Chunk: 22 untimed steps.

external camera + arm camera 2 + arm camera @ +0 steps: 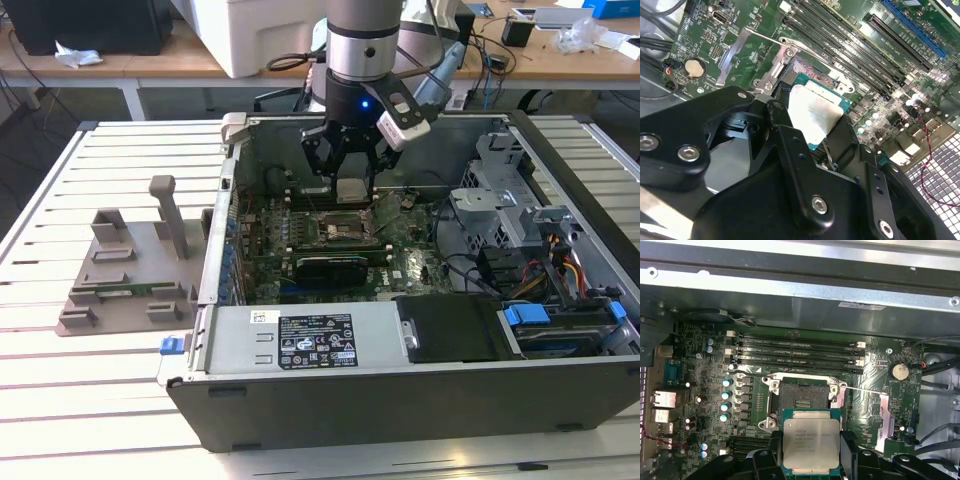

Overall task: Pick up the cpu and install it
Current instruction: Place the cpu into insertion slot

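Note:
The cpu [809, 441] is a flat square chip with a silvery top and a green rim. My gripper [352, 188] is shut on the cpu [352, 190] and holds it in the air inside the open computer case [330, 345]. It hangs a little above the open socket [345, 228] on the green motherboard [410, 265]. In the first wrist view the empty socket [800, 401] lies just beyond the chip. In the second wrist view the cpu [815, 112] sits between black fingers [790, 145], with the socket frame [790, 65] behind it.
A grey fixture [135, 270] with a green memory stick lies on the slatted table [60, 400] at the exterior view's left. Memory slots [795, 352], a black card [330, 268], the drive cage [530, 230] and cables surround the socket. A thin retention lever [860, 390] stands open beside it.

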Available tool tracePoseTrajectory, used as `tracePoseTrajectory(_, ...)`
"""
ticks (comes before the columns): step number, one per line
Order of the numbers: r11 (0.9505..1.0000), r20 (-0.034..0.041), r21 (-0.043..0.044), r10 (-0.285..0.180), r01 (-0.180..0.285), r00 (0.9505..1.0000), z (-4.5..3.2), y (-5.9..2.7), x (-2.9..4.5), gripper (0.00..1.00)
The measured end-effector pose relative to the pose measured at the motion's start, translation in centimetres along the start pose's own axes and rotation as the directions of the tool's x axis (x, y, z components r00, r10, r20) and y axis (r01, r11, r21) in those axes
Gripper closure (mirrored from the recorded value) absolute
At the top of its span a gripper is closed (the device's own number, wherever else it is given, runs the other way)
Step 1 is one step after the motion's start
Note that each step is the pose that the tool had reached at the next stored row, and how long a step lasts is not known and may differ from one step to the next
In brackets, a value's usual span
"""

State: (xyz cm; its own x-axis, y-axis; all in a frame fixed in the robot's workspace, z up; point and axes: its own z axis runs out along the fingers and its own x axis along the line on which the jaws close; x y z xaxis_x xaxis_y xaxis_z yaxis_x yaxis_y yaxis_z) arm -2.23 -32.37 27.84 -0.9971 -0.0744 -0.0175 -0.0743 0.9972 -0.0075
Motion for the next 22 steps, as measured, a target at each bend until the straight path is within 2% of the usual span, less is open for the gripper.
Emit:
tracePoseTrajectory(2,1.0,-0.0001,0.0002,0.008,-0.008,1.0,0.0,0.0,0.0,0.45)
tracePoseTrajectory(4,0.9974,-0.0006,0.0026,0.072,-0.072,0.9974,0.0,0.0,-0.02,0.45)
tracePoseTrajectory(7,0.9895,-0.0009,0.0043,0.145,-0.145,0.9895,0.0,0.0,-0.01,0.45)
tracePoseTrajectory(10,0.9827,-0.0011,0.0054,0.185,-0.185,0.9827,0.01,0.0,-0.02,0.45)
tracePoseTrajectory(11,0.9781,-0.0012,0.0061,0.208,-0.208,0.9782,0.02,0.0,-0.02,0.45)
tracePoseTrajectory(12,0.9704,-0.0012,0.0072,0.241,-0.241,0.9704,0.05,0.0,-0.02,0.45)
tracePoseTrajectory(14,0.9635,-0.0011,0.0088,0.268,-0.268,0.9635,0.06,0.0,-0.02,0.45)
tracePoseTrajectory(15,0.9575,-0.001,0.0099,0.288,-0.288,0.9575,0.08,0.0,-0.02,0.45)
tracePoseTrajectory(19,0.9414,-0.0008,0.0119,0.337,-0.337,0.9415,0.09,0.0,-0.02,0.45)
tracePoseTrajectory(21,0.9307,-0.0005,0.0135,0.366,-0.366,0.9308,0.1,0.0,-0.02,0.45)
tracePoseTrajectory(22,0.923,-0.0004,0.0144,0.385,-0.385,0.9231,0.09,0.0,-0.02,0.45)
